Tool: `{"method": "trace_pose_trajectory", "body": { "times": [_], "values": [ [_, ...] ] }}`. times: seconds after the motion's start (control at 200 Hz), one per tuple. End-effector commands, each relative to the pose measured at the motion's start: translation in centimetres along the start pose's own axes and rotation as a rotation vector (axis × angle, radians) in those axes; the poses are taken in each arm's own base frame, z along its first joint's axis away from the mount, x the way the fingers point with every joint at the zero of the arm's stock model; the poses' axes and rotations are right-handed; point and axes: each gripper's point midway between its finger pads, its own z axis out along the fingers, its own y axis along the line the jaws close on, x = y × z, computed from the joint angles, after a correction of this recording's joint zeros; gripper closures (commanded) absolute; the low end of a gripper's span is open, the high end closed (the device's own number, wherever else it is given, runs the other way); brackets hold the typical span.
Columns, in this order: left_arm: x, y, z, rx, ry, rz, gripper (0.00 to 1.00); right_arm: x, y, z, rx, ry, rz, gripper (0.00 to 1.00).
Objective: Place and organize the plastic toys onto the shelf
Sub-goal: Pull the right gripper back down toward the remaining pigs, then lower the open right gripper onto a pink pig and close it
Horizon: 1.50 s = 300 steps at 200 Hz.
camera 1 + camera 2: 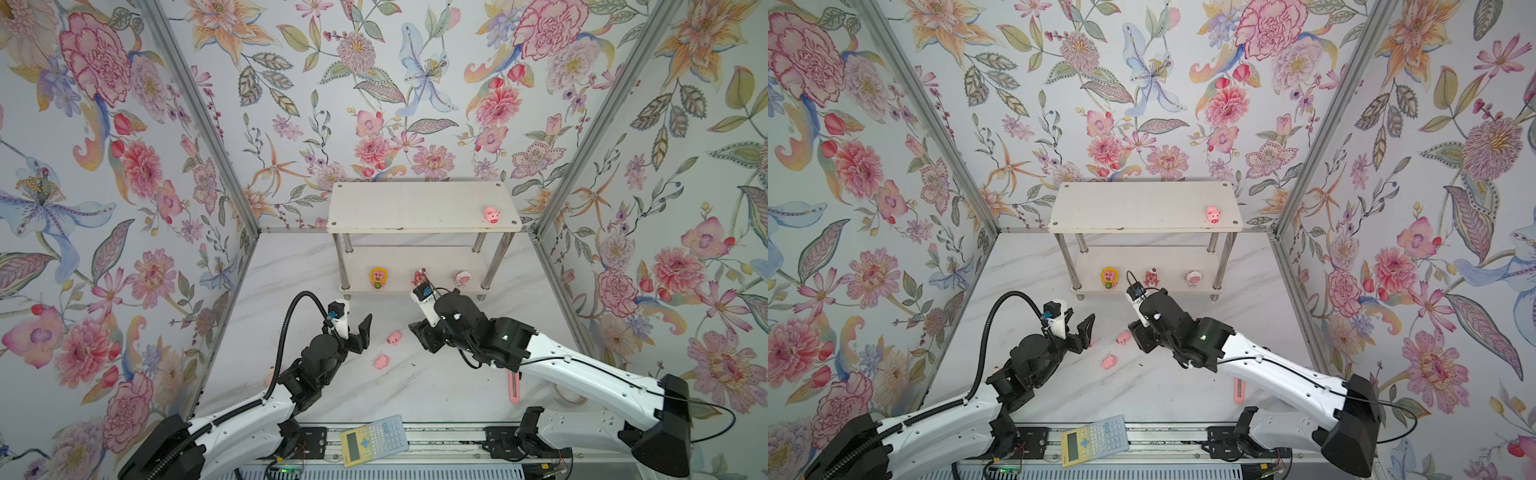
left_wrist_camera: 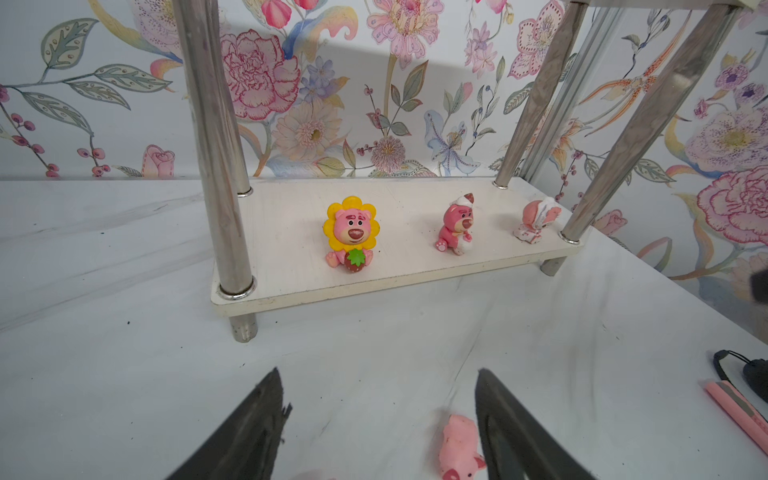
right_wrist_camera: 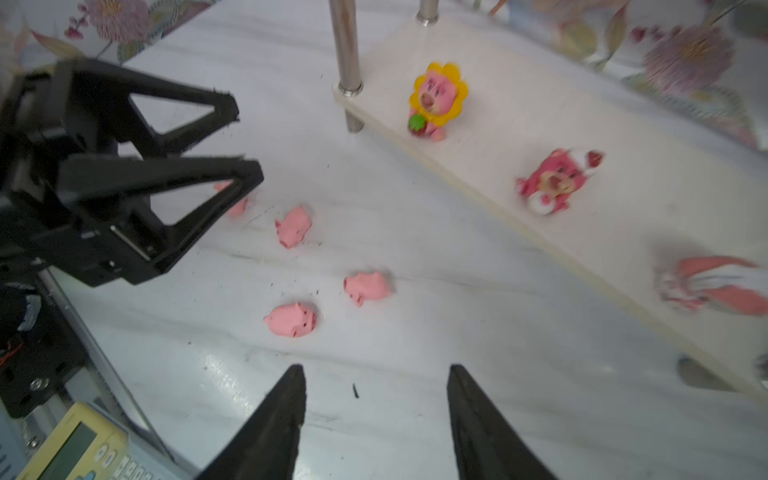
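Observation:
The white two-tier shelf [image 1: 424, 208] stands at the back. One pink pig [image 1: 492, 215] is on its top tier. On the lower tier stand the yellow-maned toy [image 1: 378, 277], the dark pink bear [image 1: 419, 276] and the round pink-and-white toy [image 1: 462, 277]. Several pink pigs lie on the table in front, among them two [image 1: 394, 337] [image 1: 381, 361] between the arms. My left gripper [image 2: 377, 374] is open well above the table, with a pig [image 2: 459, 449] below it. My right gripper [image 3: 376, 370] is open and holds nothing, facing the pigs [image 3: 368, 286].
A yellow-and-grey calculator [image 1: 374, 440] lies on the front rail. A long pink utility knife [image 1: 514, 386] lies under the right arm, with a white ring [image 1: 567, 397] beside it. Floral walls close in both sides and the back.

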Motion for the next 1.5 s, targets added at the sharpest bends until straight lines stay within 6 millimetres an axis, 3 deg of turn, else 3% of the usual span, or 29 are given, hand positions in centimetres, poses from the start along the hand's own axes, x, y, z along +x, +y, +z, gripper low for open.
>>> {"method": "trace_pose_trajectory", "body": {
  "times": [0.0, 0.08, 0.14, 0.275, 0.575, 0.756, 1.211, 1.351, 1.496],
  "values": [
    [0.4, 0.8, 0.4, -0.043, 0.019, -0.019, 0.27, -0.3, 2.9, 2.2, -0.154, -0.032, 0.109, 0.59],
    [0.8, 0.6, 0.6, -0.029, 0.031, -0.025, 0.28, 1.6, 3.1, 4.4, -0.159, 0.031, 0.133, 0.87],
    [1.2, 0.3, 0.8, -0.020, 0.048, -0.020, 0.28, 3.0, 3.1, 5.9, -0.154, 0.074, 0.158, 1.00],
    [2.1, 0.7, 1.3, -0.043, 0.078, -0.010, 0.30, 5.2, 2.7, 8.7, -0.137, 0.141, 0.198, 1.00],
    [2.6, 0.8, 1.7, -0.048, 0.091, 0.001, 0.31, 6.0, -0.1, 12.2, -0.106, 0.170, 0.268, 1.00],
    [3.0, 1.0, 2.0, -0.053, 0.104, 0.015, 0.31, 5.2, -0.9, 14.0, -0.113, 0.176, 0.278, 1.00],
    [3.4, 1.1, 2.6, -0.053, 0.120, 0.040, 0.30, 1.7, 1.1, 17.5, -0.197, 0.171, 0.265, 1.00],
    [3.8, 0.9, 2.9, -0.047, 0.139, 0.051, 0.28, 0.5, 1.6, 17.6, -0.212, 0.152, 0.263, 1.00],
    [4.1, 1.0, 3.0, -0.051, 0.148, 0.053, 0.28, 0.1, 1.4, 16.3, -0.190, 0.140, 0.268, 1.00]
  ]
}}
